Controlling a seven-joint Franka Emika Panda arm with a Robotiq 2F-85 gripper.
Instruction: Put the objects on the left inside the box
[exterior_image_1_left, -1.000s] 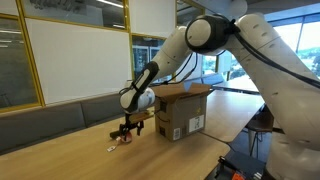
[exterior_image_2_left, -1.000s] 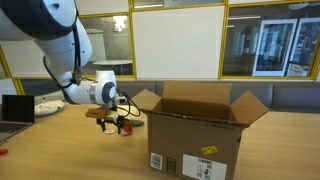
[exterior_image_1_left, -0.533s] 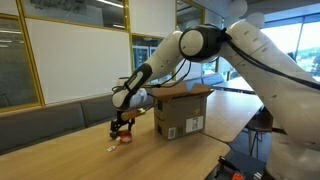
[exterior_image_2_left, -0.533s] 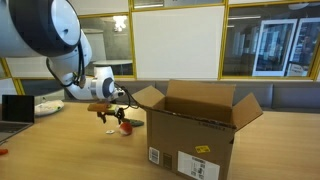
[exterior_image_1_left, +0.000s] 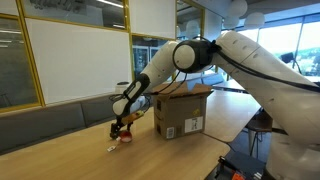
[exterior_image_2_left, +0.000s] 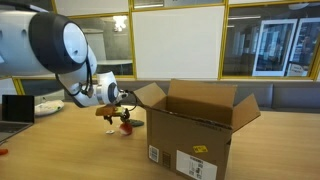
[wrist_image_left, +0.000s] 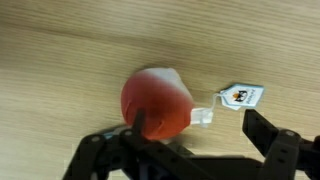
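A small red rounded object (wrist_image_left: 157, 101) with a white tab and a white tag (wrist_image_left: 241, 96) lies on the wooden table. In the wrist view my gripper (wrist_image_left: 195, 130) is open, its fingers spread low over the table; one finger overlaps the red object's edge and the tag lies near the other finger. In both exterior views the gripper (exterior_image_1_left: 122, 127) (exterior_image_2_left: 118, 119) hangs just above the red object (exterior_image_1_left: 124, 137) (exterior_image_2_left: 125, 128), beside the open cardboard box (exterior_image_1_left: 181, 110) (exterior_image_2_left: 200, 128).
The wooden table (exterior_image_1_left: 70, 150) runs long. A laptop (exterior_image_2_left: 15, 108) and a white item (exterior_image_2_left: 48, 105) sit at its far end. Glass walls and a whiteboard stand behind. The box flaps are open upward.
The arm has shifted a little; the gripper is still over the red object's spot. The red object has not moved, but the box has shifted and turned slightly.
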